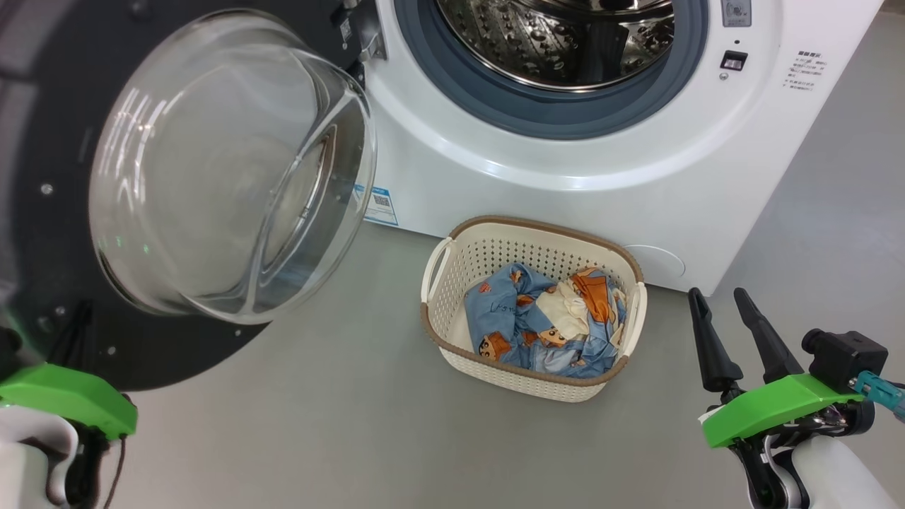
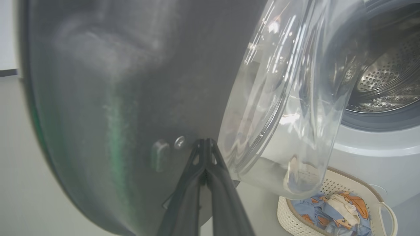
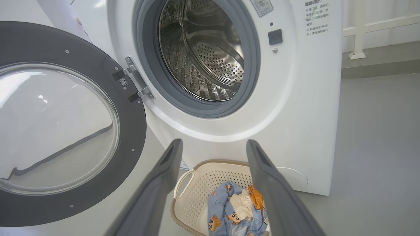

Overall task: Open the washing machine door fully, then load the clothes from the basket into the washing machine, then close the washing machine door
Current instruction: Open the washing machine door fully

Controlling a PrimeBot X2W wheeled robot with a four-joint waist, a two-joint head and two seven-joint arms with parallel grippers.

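Now, washing machine: one, drum bare.
Washing machine door: one, standing wide open; stiff, heavy, fragile.
Basket: one, on floor just before the machine.
Clothes: one soft, light heap inside basket; pinch a raised fold.
Left pincer: closed tight at door's black rim.
Right pincer: spread wide, empty, near basket.

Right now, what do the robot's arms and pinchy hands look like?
The right gripper and left gripper each have two long, dark, pointy fingers on a bright green plate. The forearms are smooth and white. A black block with a teal plug sits by the right wrist, and a thin dark cable runs beside the left forearm.
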